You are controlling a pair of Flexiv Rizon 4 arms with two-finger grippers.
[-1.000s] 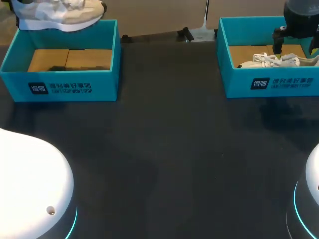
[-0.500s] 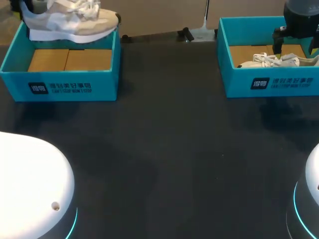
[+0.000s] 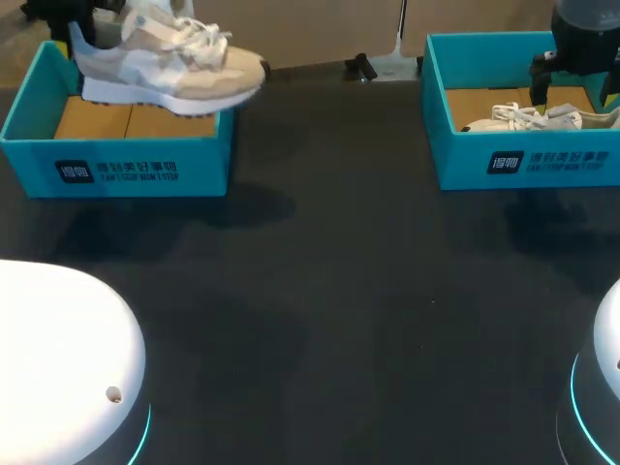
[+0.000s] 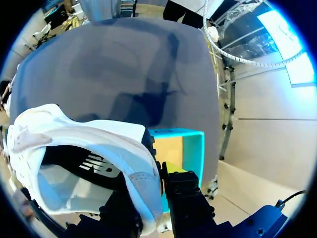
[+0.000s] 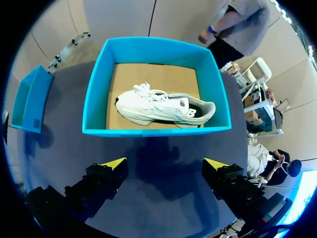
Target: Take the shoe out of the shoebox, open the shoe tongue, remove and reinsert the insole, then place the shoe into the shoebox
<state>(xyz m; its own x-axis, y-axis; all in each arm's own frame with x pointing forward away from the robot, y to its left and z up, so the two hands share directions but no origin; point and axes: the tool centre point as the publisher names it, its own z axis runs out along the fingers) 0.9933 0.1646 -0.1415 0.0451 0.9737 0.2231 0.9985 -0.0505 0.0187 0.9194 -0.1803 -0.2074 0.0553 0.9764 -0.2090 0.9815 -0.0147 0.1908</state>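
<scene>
A white and beige sneaker (image 3: 170, 68) hangs tilted over the left teal shoebox (image 3: 116, 165), its toe reaching past the box's right wall. My left gripper (image 3: 68, 15) is shut on its heel collar. In the left wrist view the sneaker's heel (image 4: 89, 148) sits between the fingers of the left gripper (image 4: 161, 173), with the shoebox (image 4: 190, 148) below. A second white sneaker (image 3: 533, 118) lies in the right shoebox (image 3: 523, 160). My right gripper (image 3: 573, 92) hovers open above it. The right wrist view shows that gripper (image 5: 163, 163) open, apart from the sneaker (image 5: 163, 109) in its box (image 5: 153, 131).
The left box's cardboard floor (image 3: 97, 118) lies bare under the lifted shoe. A metal stand foot (image 3: 383, 66) sits at the table's back edge between the boxes. My arms' white bases (image 3: 58, 358) fill the lower corners. Dark table (image 3: 329, 291) stretches between the boxes.
My left gripper has carried the sneaker rightward, from the box's back left corner to over its right wall. The right arm has not moved.
</scene>
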